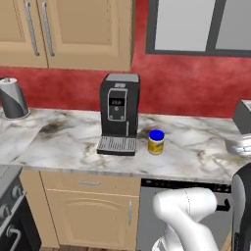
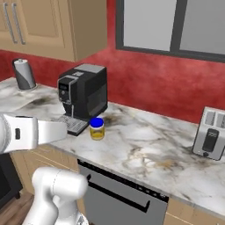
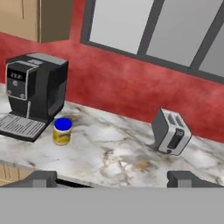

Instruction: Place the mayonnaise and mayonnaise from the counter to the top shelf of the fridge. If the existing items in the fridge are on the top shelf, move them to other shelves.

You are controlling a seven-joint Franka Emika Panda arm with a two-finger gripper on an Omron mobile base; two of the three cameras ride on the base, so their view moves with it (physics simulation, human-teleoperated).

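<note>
Approaching the squat blue-lidded, yellow-labelled mayonnaise jar (image 3: pixel 62 131) upright on the marbled desk (image 3: pixel 118 153) beside the black coffee machine (image 3: pixel 33 94), I hold the pincer (image 3: pixel 113 178) spread, empty, ready.

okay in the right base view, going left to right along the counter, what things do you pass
Paper towel roll → black coffee machine → mayonnaise jar with the blue lid → silver toaster, all standing on the marbled counter.
</note>
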